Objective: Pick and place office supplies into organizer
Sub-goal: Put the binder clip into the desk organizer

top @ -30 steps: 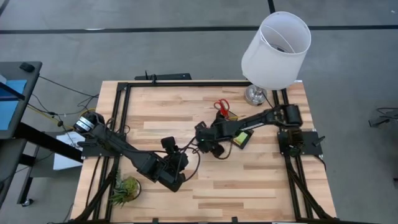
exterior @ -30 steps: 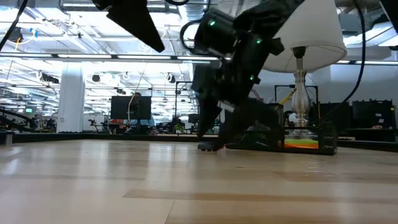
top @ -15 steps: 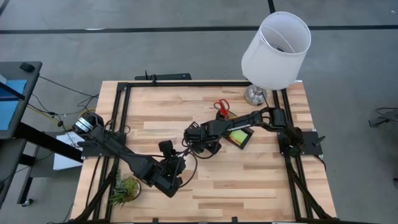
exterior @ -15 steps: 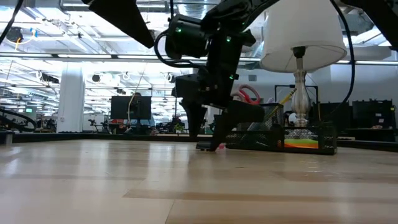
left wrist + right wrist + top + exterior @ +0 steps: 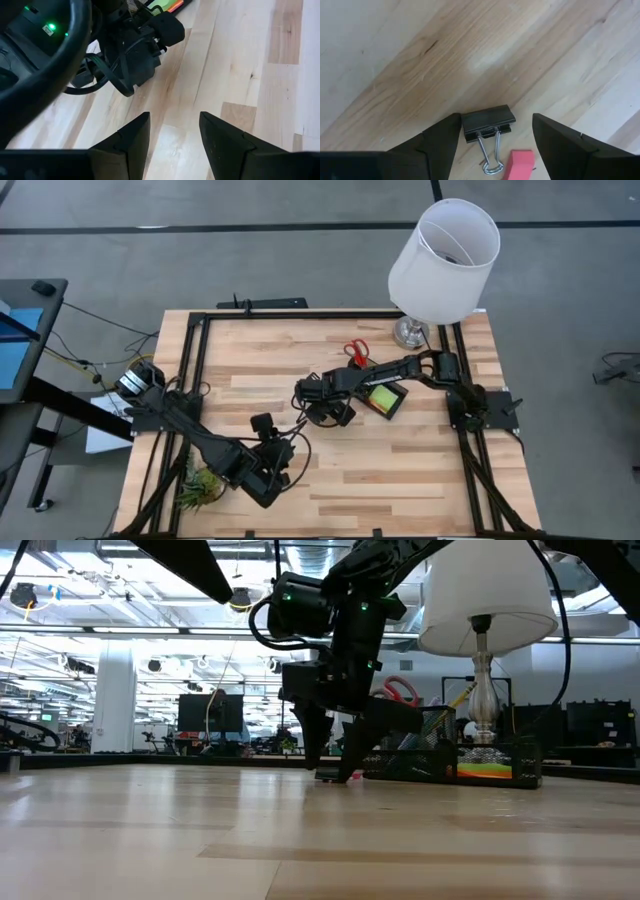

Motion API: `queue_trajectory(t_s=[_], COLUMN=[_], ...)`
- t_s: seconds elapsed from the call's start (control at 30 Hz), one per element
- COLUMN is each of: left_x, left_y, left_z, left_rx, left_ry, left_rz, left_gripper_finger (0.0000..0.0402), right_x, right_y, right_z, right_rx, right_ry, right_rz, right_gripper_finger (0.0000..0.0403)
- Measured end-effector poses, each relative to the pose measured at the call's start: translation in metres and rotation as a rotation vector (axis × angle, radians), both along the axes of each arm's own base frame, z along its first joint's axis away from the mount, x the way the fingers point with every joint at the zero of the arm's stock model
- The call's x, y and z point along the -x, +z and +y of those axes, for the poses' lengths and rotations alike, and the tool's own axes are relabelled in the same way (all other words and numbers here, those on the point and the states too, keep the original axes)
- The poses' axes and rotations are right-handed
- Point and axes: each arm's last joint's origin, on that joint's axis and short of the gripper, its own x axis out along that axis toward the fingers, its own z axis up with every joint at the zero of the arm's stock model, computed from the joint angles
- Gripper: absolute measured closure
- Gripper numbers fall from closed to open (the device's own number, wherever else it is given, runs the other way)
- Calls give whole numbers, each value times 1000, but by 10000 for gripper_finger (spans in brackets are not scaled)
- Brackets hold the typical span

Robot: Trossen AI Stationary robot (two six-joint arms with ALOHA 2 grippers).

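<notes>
Both fingers of right end effector [image 5: 495, 135] wide apart, straddling binder clip [image 5: 487, 122]

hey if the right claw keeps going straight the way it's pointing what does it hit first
Probably the binder clip: it lies on the table between the open right claw's fingers, with the pink eraser beside its wire handles.

Black binder clip [image 5: 487, 123], pink eraser [image 5: 518, 164], white lampshade [image 5: 443, 260].
</notes>
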Motion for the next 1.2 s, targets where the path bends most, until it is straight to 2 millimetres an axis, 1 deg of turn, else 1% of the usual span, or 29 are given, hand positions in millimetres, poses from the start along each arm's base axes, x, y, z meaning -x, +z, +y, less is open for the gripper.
queue_trajectory(t_s=[0.1,0.2,0.27,0.4,0.57,0.7,0.8,0.87,0.93,1.03,1.1,1.2], left_x=[2,3,4,5,7,7,7,7,7,6,6,6], left_y=[0,0,0,0,0,0,0,0,0,0,0,0], left_z=[-3,-5,-6,-8,-10,-10,-10,-10,-10,-10,-10,-10], left_rx=[6,12,21,33,34,34,34,34,34,37,37,39], left_ry=[-3,-4,1,6,1,1,1,1,1,1,1,1], left_rz=[-5,-9,-15,-24,-24,-25,-25,-25,-25,-29,-29,-31], left_gripper_finger=[237,237,237,237,237,237,237,237,237,237,237,237], right_x=[0,0,1,1,1,2,4,13,18,27,36,45], right_y=[0,0,-1,-1,-1,0,11,18,29,57,66,77], right_z=[0,1,1,-1,-4,-6,-5,-3,-1,4,7,8], right_rx=[-3,-31,-67,-80,-99,-95,-53,-30,-31,-18,17,87], right_ry=[1,7,10,-2,-72,-164,-213,-232,-254,-324,-384,-469], right_rz=[0,4,7,11,10,5,-15,28,29,9,31,40], right_gripper_finger=[157,170,184,222,269,272,255,250,252,269,275,269])
